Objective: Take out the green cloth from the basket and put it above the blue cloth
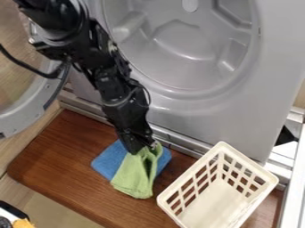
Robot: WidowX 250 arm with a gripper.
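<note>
Camera view: I have the green cloth (pixel 136 177) over the blue cloth (pixel 109 161).
My fingers (pixel 136 143) pinch its upper end; its long axis runs down and slightly left in view, the broader end reaching past the blue cloth's near edge.

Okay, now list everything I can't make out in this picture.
All in the camera view:
- Blue cloth: middle, hidden under the green cloth.
- Green cloth: top end, hidden by the gripper.
- Basket: near end, cut off by bottom edge.
- Arm: upper part, cut off by top edge.
- Orange thing: cut off at bottom, unidentifiable.
</note>
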